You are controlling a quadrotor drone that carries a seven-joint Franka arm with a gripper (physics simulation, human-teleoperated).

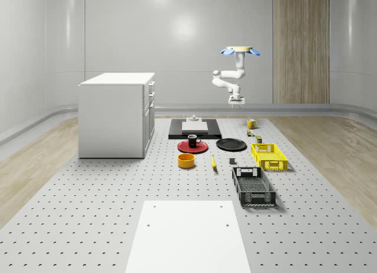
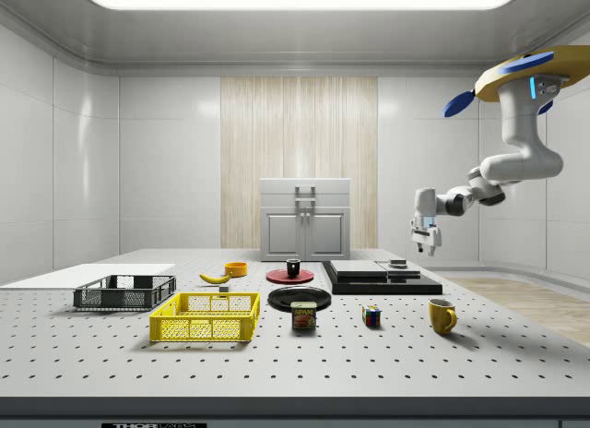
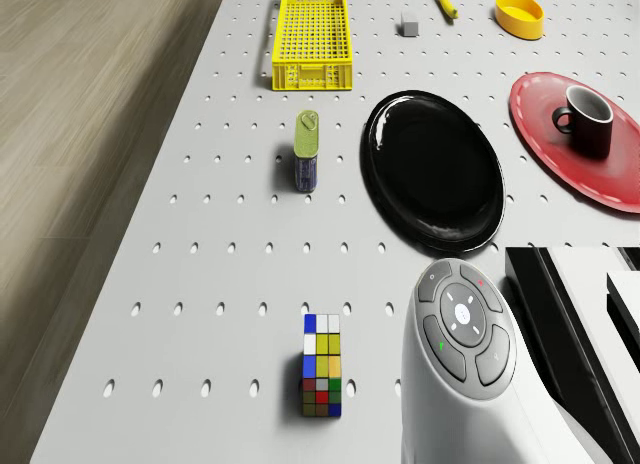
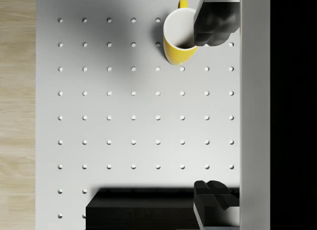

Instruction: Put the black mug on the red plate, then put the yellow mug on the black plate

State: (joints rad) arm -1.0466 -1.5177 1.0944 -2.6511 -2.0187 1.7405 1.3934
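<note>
The black mug (image 1: 193,140) (image 3: 585,119) stands upright on the red plate (image 1: 192,147) (image 3: 540,114). Beside it lies the bare black plate (image 1: 231,145) (image 3: 432,171). The yellow mug (image 1: 251,124) (image 2: 442,315) (image 4: 178,39) stands upright on the table beyond the black plate. The drone (image 1: 240,50) (image 2: 525,77) hovers high over the table's far end. My gripper (image 1: 235,101) (image 2: 426,243) (image 4: 213,111) hangs open well above the table, holding nothing. In the wrist view one fingertip (image 4: 215,22) overlaps the yellow mug's rim.
A black slab (image 1: 194,129) (image 4: 292,111) lies below the gripper, beside the yellow mug. A can (image 3: 307,151), a colour cube (image 3: 322,378), a yellow basket (image 1: 269,156), a black basket (image 1: 253,186), an orange bowl (image 1: 186,160) and a banana (image 1: 213,162) lie around. A white cabinet (image 1: 116,114) stands at the whole-scene view's left.
</note>
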